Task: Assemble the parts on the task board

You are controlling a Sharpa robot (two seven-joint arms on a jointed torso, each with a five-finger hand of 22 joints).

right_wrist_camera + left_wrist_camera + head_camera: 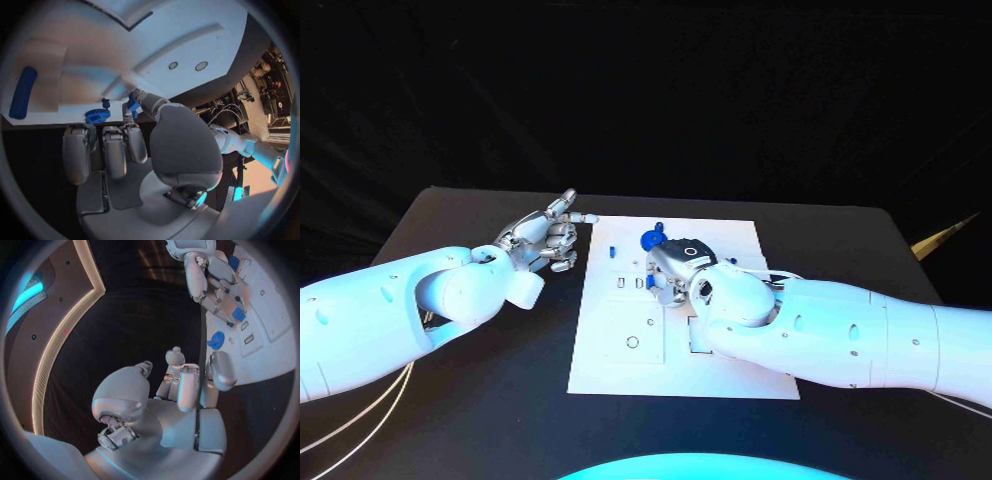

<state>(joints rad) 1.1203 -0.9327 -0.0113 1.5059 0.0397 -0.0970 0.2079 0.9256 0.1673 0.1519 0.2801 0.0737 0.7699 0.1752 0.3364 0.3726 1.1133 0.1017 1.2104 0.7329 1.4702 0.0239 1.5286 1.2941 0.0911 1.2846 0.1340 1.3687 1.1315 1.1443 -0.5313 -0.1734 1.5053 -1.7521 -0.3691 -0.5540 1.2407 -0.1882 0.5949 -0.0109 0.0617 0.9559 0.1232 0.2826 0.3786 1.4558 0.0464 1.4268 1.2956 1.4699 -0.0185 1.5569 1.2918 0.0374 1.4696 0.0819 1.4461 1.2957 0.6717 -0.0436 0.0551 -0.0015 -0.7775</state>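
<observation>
Currently I saw the task board (pixel 661 370) at frame centre on the black counter (pixel 473 420). My right hand (pixel 678 262) sat over its upper part, pinching a small blue part (pixel 132 104) in its fingertips, beside a blue gear (pixel 651 240). My left hand (pixel 545 240) hovered left of the board, fingers curled, holding nothing.

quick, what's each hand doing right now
Left hand: holds nothing, fingers partly curled, beside the task board.
Right hand: over the task board, a small blue part at its fingertips.

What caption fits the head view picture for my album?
Right hand works over the white board by a blue gear; left hand waits beside it.
</observation>
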